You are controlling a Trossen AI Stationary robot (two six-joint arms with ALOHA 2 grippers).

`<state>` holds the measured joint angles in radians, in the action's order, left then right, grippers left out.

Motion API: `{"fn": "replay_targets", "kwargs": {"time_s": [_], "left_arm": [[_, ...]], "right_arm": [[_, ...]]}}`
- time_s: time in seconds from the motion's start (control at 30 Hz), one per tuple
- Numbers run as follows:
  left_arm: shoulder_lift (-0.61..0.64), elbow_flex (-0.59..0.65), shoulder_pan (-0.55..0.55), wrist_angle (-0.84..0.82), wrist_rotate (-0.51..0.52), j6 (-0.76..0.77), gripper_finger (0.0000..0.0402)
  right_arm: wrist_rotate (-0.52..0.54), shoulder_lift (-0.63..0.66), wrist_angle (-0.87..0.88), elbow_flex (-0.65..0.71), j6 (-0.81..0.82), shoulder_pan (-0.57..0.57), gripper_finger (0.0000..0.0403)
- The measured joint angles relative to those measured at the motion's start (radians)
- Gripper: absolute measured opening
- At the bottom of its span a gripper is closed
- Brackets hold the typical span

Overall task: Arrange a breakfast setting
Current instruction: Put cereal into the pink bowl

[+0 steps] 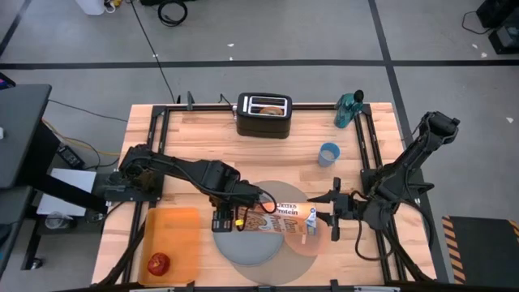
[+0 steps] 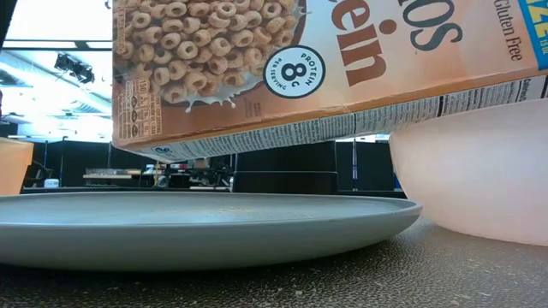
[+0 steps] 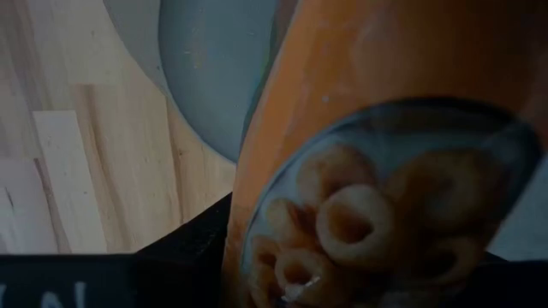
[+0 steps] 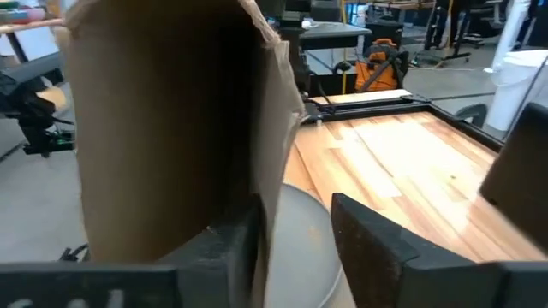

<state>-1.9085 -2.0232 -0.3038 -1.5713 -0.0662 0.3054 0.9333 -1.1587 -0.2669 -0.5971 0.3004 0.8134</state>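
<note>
A cereal box (image 1: 276,217) hangs on its side above the round grey mat (image 1: 268,191), the grey plate (image 2: 205,224) and the translucent pink bowl (image 2: 479,175), its opened end toward the table's right. My left gripper (image 1: 229,217) is shut on the box's left end. My right gripper (image 4: 295,239) comes level from the right. It is open, one finger on each side of the box's brown top flap (image 4: 276,162); whether they touch it, I cannot tell. A red apple (image 1: 158,262) lies on the orange tray (image 1: 182,231). My left gripper pinches the cereal box near its left end (image 3: 282,197) between its two fingers, coming from above and pointing down. The box is lifted clear of the plate and tilted, its right end higher and reaching over the bowl.
A black toaster (image 1: 263,113) stands at the far edge, a green bottle (image 1: 350,109) at the far right, and a blue cup (image 1: 328,154) right of centre. Black rails (image 1: 369,154) run along the table's sides.
</note>
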Motion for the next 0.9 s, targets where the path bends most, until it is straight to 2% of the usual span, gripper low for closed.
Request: {"fn": "replay_targets", "kwargs": {"time_s": [0.37,0.73,0.9], "left_arm": [[0.0,0.0,0.0,-0.006,0.018,0.001,0.0208],[0.002,0.0,0.0,0.0,0.02,0.003,0.0208],[0.002,0.0,-0.001,0.0,0.061,0.003,0.0211]], "right_arm": [[-0.041,-0.032,-0.053,0.005,-0.008,-0.05,0.001],[-0.015,-0.034,-0.083,0.005,-0.035,-0.039,0.0005],[-0.019,-0.034,-0.085,0.005,-0.034,-0.036,0.0005]]}}
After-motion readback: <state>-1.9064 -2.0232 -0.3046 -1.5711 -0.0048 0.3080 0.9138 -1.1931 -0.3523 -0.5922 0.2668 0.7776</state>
